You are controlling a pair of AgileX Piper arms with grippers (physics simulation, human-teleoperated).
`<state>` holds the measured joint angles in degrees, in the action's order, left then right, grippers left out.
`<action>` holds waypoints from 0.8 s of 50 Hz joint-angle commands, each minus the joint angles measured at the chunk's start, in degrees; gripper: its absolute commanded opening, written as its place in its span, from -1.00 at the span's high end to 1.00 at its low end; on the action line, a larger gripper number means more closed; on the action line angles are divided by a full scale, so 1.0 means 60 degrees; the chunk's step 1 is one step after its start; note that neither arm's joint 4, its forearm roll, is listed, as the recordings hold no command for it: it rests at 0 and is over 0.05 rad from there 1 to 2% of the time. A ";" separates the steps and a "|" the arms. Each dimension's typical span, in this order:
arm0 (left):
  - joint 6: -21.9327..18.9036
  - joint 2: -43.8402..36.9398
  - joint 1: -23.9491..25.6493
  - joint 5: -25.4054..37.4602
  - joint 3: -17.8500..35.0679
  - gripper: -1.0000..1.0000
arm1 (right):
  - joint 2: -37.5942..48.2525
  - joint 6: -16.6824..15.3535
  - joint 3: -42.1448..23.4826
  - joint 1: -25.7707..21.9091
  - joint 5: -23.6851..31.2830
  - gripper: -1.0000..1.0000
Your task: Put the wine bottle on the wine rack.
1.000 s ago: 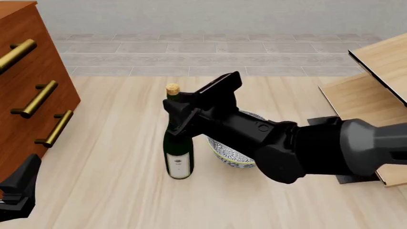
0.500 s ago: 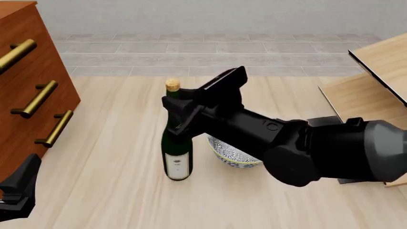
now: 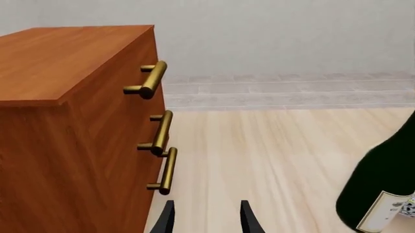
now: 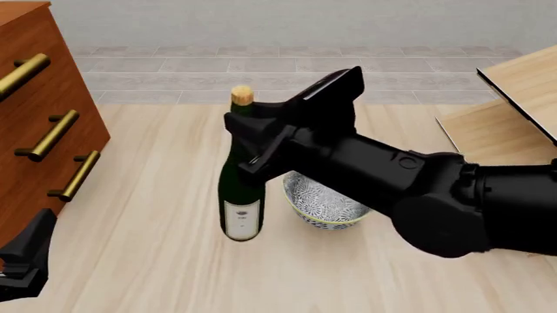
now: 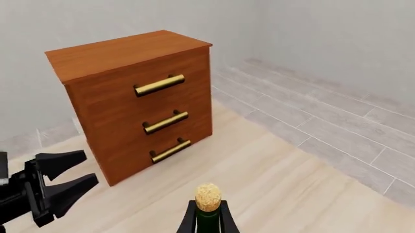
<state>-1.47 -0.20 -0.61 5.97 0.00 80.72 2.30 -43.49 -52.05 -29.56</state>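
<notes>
Green glass wine bottle (image 4: pixel 242 189) stands upright, its neck clamped between the closed fingers of the right gripper (image 4: pixel 246 145), cork above them, a patterned bowl (image 4: pixel 324 205) just beside and below. Grasp appears done; carrying to the wine rack (image 4: pixel 509 114) (well off toward the arm's base) remains. Left gripper (image 3: pixel 206 217) hangs apart, parted and empty.
</notes>
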 commanded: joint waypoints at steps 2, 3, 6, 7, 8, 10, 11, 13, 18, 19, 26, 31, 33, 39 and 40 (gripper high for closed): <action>-0.0011 -0.0021 0.0047 -0.0114 0.0000 -1.00 | -0.0742 -0.0032 0.0014 -0.0212 0.0309 1.00; -0.0016 -0.0023 0.0049 -0.0112 0.0000 -1.00 | -0.0793 -0.0050 0.0005 -0.0187 0.0331 1.00; -0.0007 -0.0028 0.0062 -0.0115 0.0000 -1.00 | -0.0938 -0.0067 -0.0013 -0.0200 0.0441 1.00; -0.0015 -0.0028 0.0080 -0.0114 0.0000 -1.00 | -0.0999 -0.0052 -0.0011 -0.0202 0.0460 1.00; 0.0004 -0.0032 0.0072 -0.0120 0.0000 -1.00 | -0.1079 -0.0143 0.0009 -0.0280 0.0484 1.00; 0.0004 -0.0033 0.0061 -0.0131 0.0000 -1.00 | -0.1166 -0.0208 -0.0017 -0.0306 0.0577 1.00; 0.0001 -0.0034 0.0057 -0.0123 0.0000 -1.00 | -0.1206 -0.0209 -0.0023 -0.0319 0.0602 1.00; 0.0006 -0.0025 0.0043 -0.0113 0.0000 -1.00 | -0.1295 -0.0256 -0.0053 -0.0355 0.0703 1.00; 0.0001 -0.0001 0.0073 -0.0077 0.0000 -1.00 | -0.1525 -0.0246 -0.0054 -0.0534 0.0863 1.00; 0.0009 0.0004 0.0079 -0.0075 0.0000 -1.00 | -0.1515 -0.0292 -0.0071 -0.0488 0.0873 1.00; 0.0063 0.0009 0.0069 -0.0052 0.0000 -1.00 | -0.1589 -0.0508 -0.0157 -0.0382 0.1070 1.00; 0.0039 0.0014 0.0090 -0.0021 0.0000 -1.00 | -0.1745 -0.0460 -0.0248 -0.0259 0.1275 1.00; 0.0018 0.0016 0.0099 -0.0012 0.0000 -1.00 | -0.1801 -0.0470 -0.0358 -0.0139 0.1428 1.00; 0.0020 0.0018 0.0120 0.0011 0.0000 -1.00 | -0.2071 -0.0522 -0.0492 -0.0065 0.1773 1.00; 0.0024 0.0017 0.0122 0.0030 0.0000 -1.00 | -0.2076 -0.0597 -0.0512 0.0004 0.1819 1.00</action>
<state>-1.32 -0.13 -0.04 5.83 0.00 70.47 -1.00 -44.95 -53.27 -21.17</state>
